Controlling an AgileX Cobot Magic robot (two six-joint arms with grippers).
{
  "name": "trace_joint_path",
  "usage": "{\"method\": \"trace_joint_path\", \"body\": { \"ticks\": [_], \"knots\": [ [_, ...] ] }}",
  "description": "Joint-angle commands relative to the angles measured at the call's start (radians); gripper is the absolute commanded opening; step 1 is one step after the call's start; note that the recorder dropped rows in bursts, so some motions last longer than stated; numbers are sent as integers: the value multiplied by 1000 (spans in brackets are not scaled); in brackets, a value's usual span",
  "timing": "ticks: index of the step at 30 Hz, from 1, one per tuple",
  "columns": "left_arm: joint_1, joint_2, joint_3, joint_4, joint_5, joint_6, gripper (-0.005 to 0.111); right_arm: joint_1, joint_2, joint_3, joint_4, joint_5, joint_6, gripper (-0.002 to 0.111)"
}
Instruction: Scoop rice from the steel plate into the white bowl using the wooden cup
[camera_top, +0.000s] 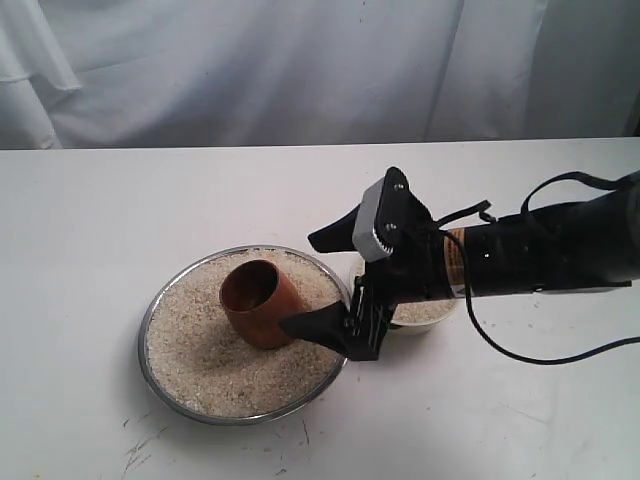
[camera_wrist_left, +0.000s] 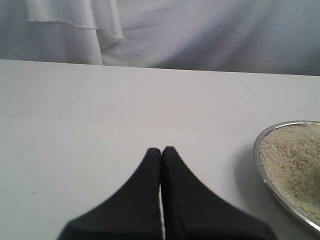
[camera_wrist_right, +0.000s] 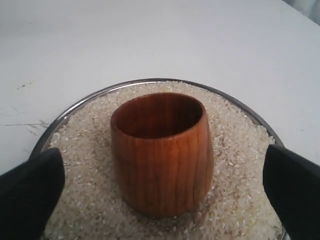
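The steel plate (camera_top: 150, 312) lies on the white table, filled with rice (camera_top: 200, 362). The wooden cup (camera_top: 258, 303) stands in the rice, mouth up and leaning slightly. My right gripper (camera_top: 312, 283) is open just right of the cup, one finger on each side and neither touching it. In the right wrist view the cup (camera_wrist_right: 162, 152) sits between the wide-apart fingers (camera_wrist_right: 30, 192), on rice (camera_wrist_right: 235, 150) inside the plate's rim (camera_wrist_right: 145, 81). The white bowl (camera_top: 422, 318) is mostly hidden behind that gripper. My left gripper (camera_wrist_left: 161, 150) is shut and empty over bare table, left of the plate (camera_wrist_left: 260, 165).
A white cloth backdrop (camera_top: 300, 70) hangs behind the table's far edge. A black cable (camera_top: 540, 358) loops from the right arm over the table. Scuff marks (camera_top: 140, 445) mark the front left of the tabletop.
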Motion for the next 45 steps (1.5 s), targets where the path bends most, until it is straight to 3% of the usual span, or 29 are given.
{"method": "trace_joint_path", "body": {
  "ticks": [1,32,40,45],
  "knots": [
    [-3,-4,5,1,-14,2,0,2,57,-8,41,-33,-32,99],
    [-3,-4,5,1,-14,2,0,99,199,-165,13,44,63,99],
    [-3,-4,5,1,-14,2,0,99,201,-165,13,61,74,84],
    [-3,-4,5,1,-14,2,0,99,201,-165,30,81,65,82]
  ]
}}
